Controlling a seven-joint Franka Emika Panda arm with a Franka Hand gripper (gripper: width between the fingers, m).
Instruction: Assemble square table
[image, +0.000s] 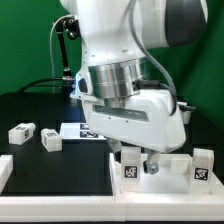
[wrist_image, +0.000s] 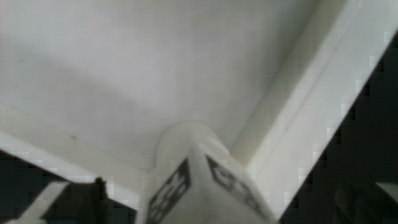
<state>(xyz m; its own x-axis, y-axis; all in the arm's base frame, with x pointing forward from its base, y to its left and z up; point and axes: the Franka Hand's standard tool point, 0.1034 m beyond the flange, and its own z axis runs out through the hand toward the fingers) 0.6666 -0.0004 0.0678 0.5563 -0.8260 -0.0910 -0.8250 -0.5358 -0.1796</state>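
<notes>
The square table's white slab (image: 172, 174) lies underside up at the front of the exterior view's right. In the wrist view its recessed face (wrist_image: 125, 80) and raised rim (wrist_image: 311, 90) fill the frame. A short white tagged leg (wrist_image: 199, 175) stands upright in a corner of the slab, seen from outside as a leg (image: 130, 168) under the hand. My gripper (image: 136, 158) is lowered over this leg and open, its fingers (wrist_image: 68, 200) standing off either side of it. Another tagged leg (image: 203, 166) stands at the slab's right end. Two loose legs (image: 20, 131) (image: 52, 141) lie on the black table at the left.
The marker board (image: 72, 129) lies flat behind the slab, partly hidden by the arm. A white block (image: 4, 170) sits at the left edge, and a white strip (image: 110, 208) runs along the front. A black stand (image: 65, 40) rises at the back left.
</notes>
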